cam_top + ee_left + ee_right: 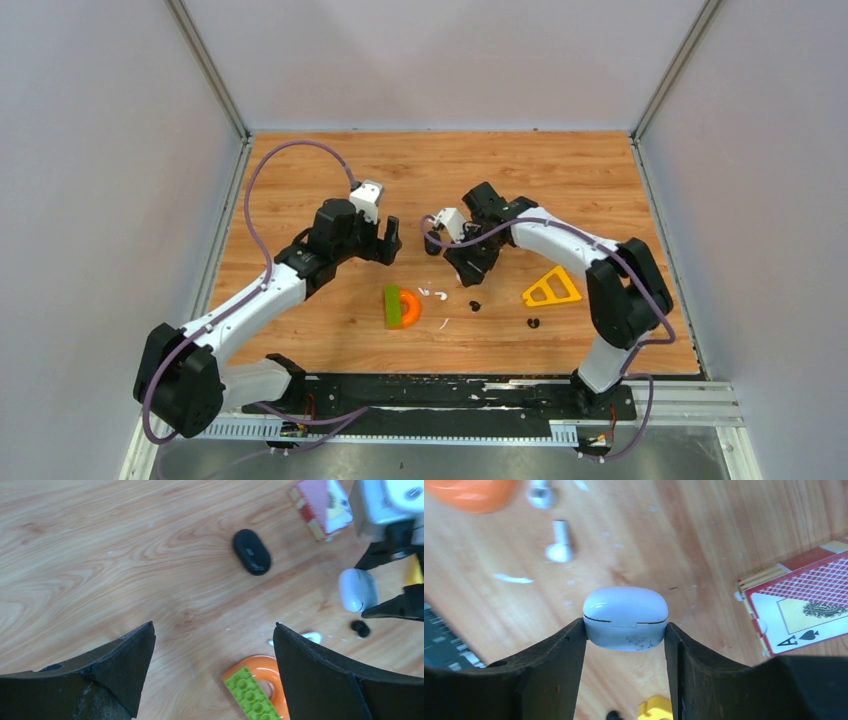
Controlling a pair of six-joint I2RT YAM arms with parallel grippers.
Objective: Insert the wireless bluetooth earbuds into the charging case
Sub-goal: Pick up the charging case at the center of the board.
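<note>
Now, pinching the white charging case [625, 617] end to end with the right fingers [569, 650], set flush against its shell on both sides, lid seam shut and facing the wrist camera. Hovering spread wide with the left fingers [125, 665], holding nothing, over the counter [100, 555], with the black charging case [251, 551] just ahead. Lying loose on the wood: two white earbuds [424, 292] beside the orange ring [411, 308] and green brick [393, 306], and two black earbuds [474, 305] nearer the yellow triangle [551, 288]. Best to squeeze evenly and low on the body, leaving the lid free to swing. Worth lifting slowly, too: seemingly a smooth, rounded shell, likely to squirt out of a skewed grip. Then time to bring the left side in for the lid.
</note>
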